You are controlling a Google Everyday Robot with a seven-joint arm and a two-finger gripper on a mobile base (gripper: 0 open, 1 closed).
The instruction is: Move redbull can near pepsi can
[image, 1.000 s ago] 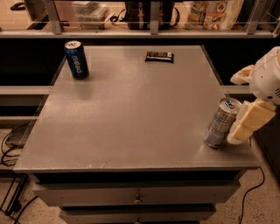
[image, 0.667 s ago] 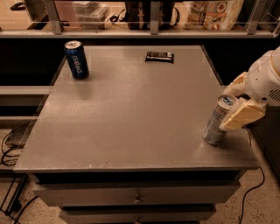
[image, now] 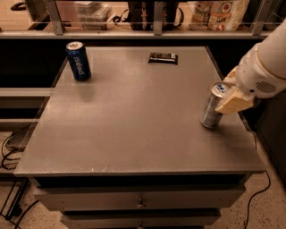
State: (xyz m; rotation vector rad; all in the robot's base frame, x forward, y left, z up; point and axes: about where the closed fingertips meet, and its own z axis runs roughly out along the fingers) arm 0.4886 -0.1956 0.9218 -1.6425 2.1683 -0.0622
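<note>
The redbull can (image: pixel 212 111), slim and silver, stands upright near the right edge of the grey table (image: pixel 134 120). My gripper (image: pixel 226 93) reaches in from the right and is shut on the can's upper part. One cream finger (image: pixel 234 102) lies across its front and the other sits behind its top. The can's base is at or just above the tabletop. The pepsi can (image: pixel 78 61), dark blue with white lettering, stands upright at the far left corner, well apart from the gripper.
A black flat bar (image: pixel 163 57) lies at the far middle of the table. A shelf with railing posts and bags (image: pixel 219 13) runs behind the table. Drawers sit below the front edge. Cables lie on the floor at the left.
My gripper has closed around the redbull can and carried it a little left and away from the front right corner. The can is still upright. The pepsi can has not moved.
</note>
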